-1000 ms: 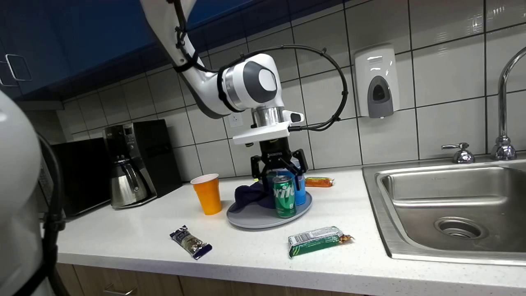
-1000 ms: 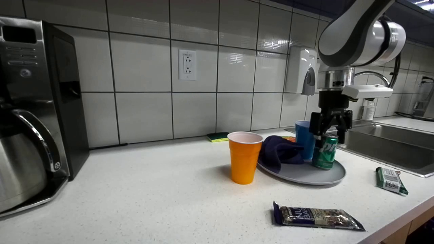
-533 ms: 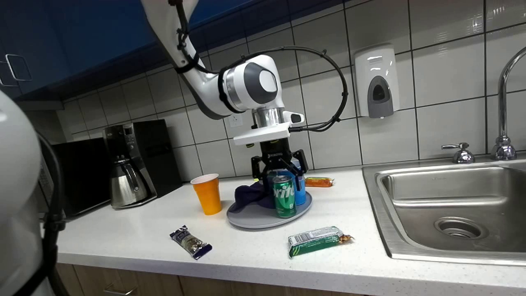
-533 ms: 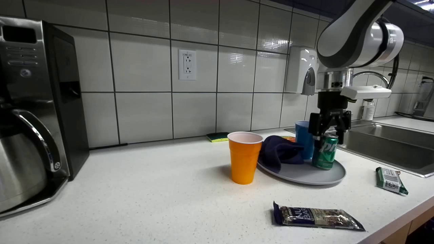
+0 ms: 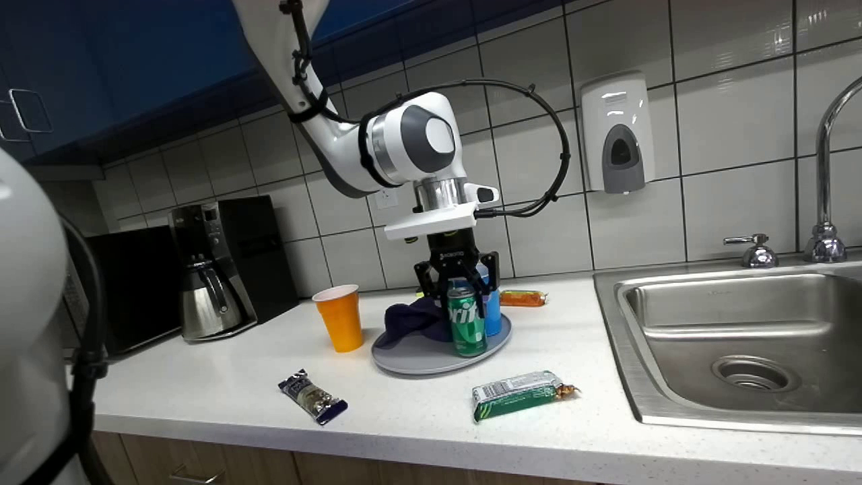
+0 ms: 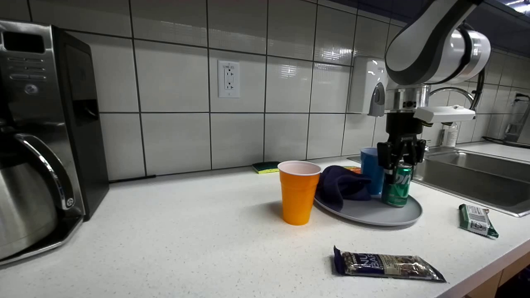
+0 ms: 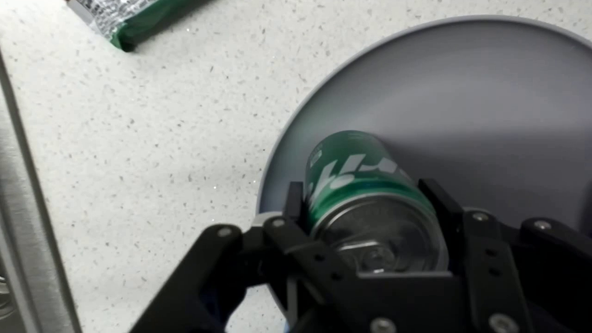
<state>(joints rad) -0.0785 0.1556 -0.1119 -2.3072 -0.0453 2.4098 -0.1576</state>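
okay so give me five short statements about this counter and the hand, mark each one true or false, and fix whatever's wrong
1. The green can stands upright on the gray plate. True.
2. Nothing else is on the gray plate. False: a dark cloth lies on it too.
3. The green can is between the fingers of the hand. True.
4. The orange cup stands upright on the counter. True.
5. Only one cup is in view. False: there is also a blue cup near the green can.
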